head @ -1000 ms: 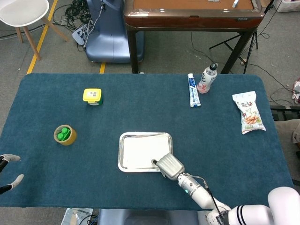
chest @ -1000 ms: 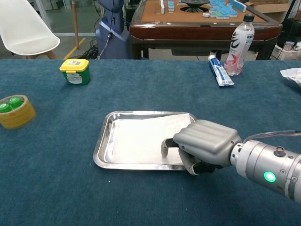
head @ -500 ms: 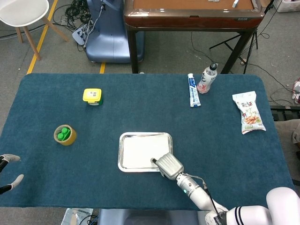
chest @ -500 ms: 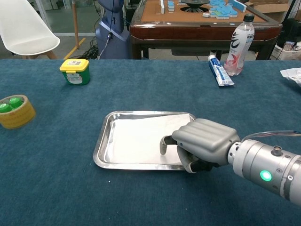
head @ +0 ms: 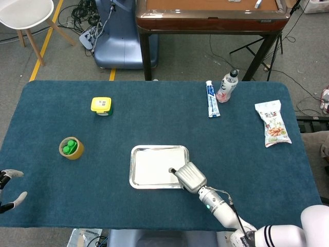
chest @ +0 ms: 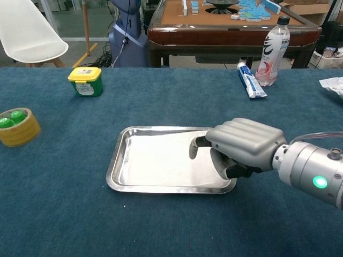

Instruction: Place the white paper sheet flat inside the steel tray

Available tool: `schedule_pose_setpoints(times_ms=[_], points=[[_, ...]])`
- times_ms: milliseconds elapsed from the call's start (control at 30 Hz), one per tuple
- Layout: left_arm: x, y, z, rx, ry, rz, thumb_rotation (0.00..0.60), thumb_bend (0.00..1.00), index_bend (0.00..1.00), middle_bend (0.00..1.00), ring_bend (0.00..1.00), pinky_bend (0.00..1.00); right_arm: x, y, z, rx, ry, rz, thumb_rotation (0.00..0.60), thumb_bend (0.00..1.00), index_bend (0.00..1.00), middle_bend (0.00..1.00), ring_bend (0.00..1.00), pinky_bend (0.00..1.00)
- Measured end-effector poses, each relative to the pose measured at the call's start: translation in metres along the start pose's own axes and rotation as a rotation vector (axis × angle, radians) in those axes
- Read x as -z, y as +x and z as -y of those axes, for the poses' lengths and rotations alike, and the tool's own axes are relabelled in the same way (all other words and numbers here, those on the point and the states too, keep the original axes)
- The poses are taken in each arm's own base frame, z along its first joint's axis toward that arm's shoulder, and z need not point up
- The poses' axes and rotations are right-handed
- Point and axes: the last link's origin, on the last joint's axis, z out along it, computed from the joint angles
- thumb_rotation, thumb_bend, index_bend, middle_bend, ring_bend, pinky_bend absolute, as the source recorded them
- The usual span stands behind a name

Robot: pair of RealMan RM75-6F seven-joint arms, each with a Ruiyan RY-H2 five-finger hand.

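Pressing: right hand (chest: 244, 145) at the steel tray (chest: 115, 166), right-hand near corner, fingers curled down, one fingertip (chest: 193, 150) pointing onto the white paper sheet (chest: 161, 160).
Sheet: inside the steel tray (head: 132, 167), lying flat across its floor as far as can be seen; far-right corner hidden behind the right hand (head: 189, 177) in the chest view only.
Grip: cannot tell whether the fingertip touches the white paper sheet (head: 154, 167) or hangs just above it; no pinch visible, nothing seen held.
Left hand: left hand (head: 11, 187) well apart from the steel tray, at the table's left edge, fingers apart, holding nothing.
Stage: judged close to done, only the release and withdrawal left.
Risk, drag: lifting away with a finger still bearing on the sheet likely to slide or curl the paper up the tray wall.
Risk, nudge: palm over the tray's near-right rim; sideways pull likely to shift the light tray on the blue cloth.
Risk, hidden corner: covered corner possibly riding up the rim; unverifiable from the chest view alone.
Bystanders: tape roll (chest: 19, 126) and yellow-lidded tub (chest: 86, 81) well left of the steel tray, toothpaste tube (chest: 251, 80) and water bottle (chest: 272, 51) far beyond it; none in the way.
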Motion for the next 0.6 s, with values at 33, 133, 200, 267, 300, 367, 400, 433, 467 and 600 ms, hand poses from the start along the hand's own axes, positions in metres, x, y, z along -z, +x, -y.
schedule_pose_setpoints(times_ms=[33, 133, 200, 267, 300, 367, 400, 433, 467, 600], points=[[0.0, 0.0, 0.0, 0.0, 0.0, 0.001, 0.6, 0.19, 0.39, 0.37, 0.29, 0.45, 0.001, 0.0, -0.002, 0.008, -0.001, 0.002, 0.6, 1.0, 0.3, 1.0, 1.0, 1.0], [0.0, -0.001, 0.0, -0.002, -0.001, 0.003, 0.6, 0.19, 0.39, 0.37, 0.29, 0.46, 0.006, -0.001, -0.006, 0.031, -0.001, 0.011, 0.6, 1.0, 0.3, 1.0, 1.0, 1.0], [0.0, -0.001, -0.001, -0.003, -0.002, 0.004, 0.6, 0.19, 0.39, 0.37, 0.29, 0.46, 0.009, -0.003, -0.008, 0.044, 0.004, 0.018, 0.6, 1.0, 0.3, 1.0, 1.0, 1.0], [0.0, -0.002, -0.001, -0.004, -0.002, 0.005, 0.6, 0.19, 0.39, 0.37, 0.29, 0.46, 0.011, -0.004, -0.009, 0.056, 0.012, 0.026, 0.6, 1.0, 0.3, 1.0, 1.0, 1.0], [0.0, -0.002, -0.001, -0.004, -0.002, 0.006, 0.6, 0.19, 0.39, 0.37, 0.29, 0.45, 0.012, -0.005, -0.009, 0.06, 0.017, 0.03, 0.6, 1.0, 0.3, 1.0, 1.0, 1.0], [0.0, -0.002, -0.001, -0.005, -0.001, 0.006, 0.6, 0.19, 0.39, 0.37, 0.29, 0.45, 0.013, -0.007, -0.01, 0.07, 0.026, 0.04, 0.6, 1.0, 0.3, 1.0, 1.0, 1.0], [0.0, -0.002, -0.001, -0.005, -0.001, 0.006, 0.6, 0.19, 0.39, 0.37, 0.29, 0.46, 0.014, -0.008, -0.01, 0.074, 0.03, 0.044, 0.6, 1.0, 0.3, 1.0, 1.0, 1.0], [0.0, -0.002, -0.001, -0.005, -0.001, 0.006, 0.6, 0.19, 0.39, 0.37, 0.29, 0.46, 0.014, -0.009, -0.01, 0.078, 0.033, 0.047, 0.6, 1.0, 0.3, 1.0, 1.0, 1.0], [0.0, -0.002, -0.001, -0.004, -0.001, 0.005, 0.6, 0.19, 0.39, 0.37, 0.29, 0.46, 0.014, -0.01, -0.01, 0.081, 0.036, 0.05, 0.6, 1.0, 0.3, 1.0, 1.0, 1.0], [0.0, -0.001, -0.001, -0.003, 0.0, 0.003, 0.6, 0.19, 0.39, 0.37, 0.29, 0.46, 0.015, -0.013, -0.009, 0.087, 0.044, 0.06, 0.6, 1.0, 0.3, 1.0, 1.0, 1.0]])
